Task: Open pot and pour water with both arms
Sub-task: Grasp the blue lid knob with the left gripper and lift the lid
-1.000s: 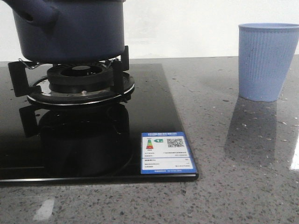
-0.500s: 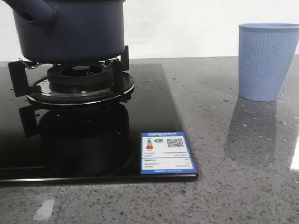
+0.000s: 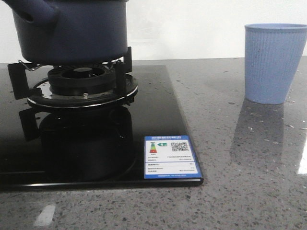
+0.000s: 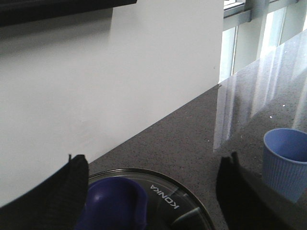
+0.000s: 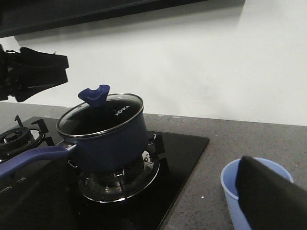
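The dark navy pot [image 3: 72, 33] stands on the gas burner [image 3: 82, 86] at the far left. In the right wrist view the pot [image 5: 108, 139] carries a glass lid [image 5: 100, 117] with a blue knob [image 5: 95, 96], and its tube handle [image 5: 33, 155] points towards that camera. My left gripper [image 4: 155, 163] is open and hovers above the lid [image 4: 187, 211]. Its fingers are still short of the knob [image 4: 112, 206]. It also shows in the right wrist view [image 5: 33, 72]. My right gripper [image 5: 144, 191] is open and empty, with one finger [image 5: 268, 196] in front of the pale blue ribbed cup [image 5: 232, 191]. Neither gripper shows in the front view.
The black glass hob [image 3: 158, 110] has a blue label [image 3: 171, 157] at its front right corner. The cup [image 3: 272, 62] stands on the grey speckled counter [image 3: 240, 158] to the right of the hob. A white wall runs behind. A second burner [image 5: 12, 136] lies beside the pot.
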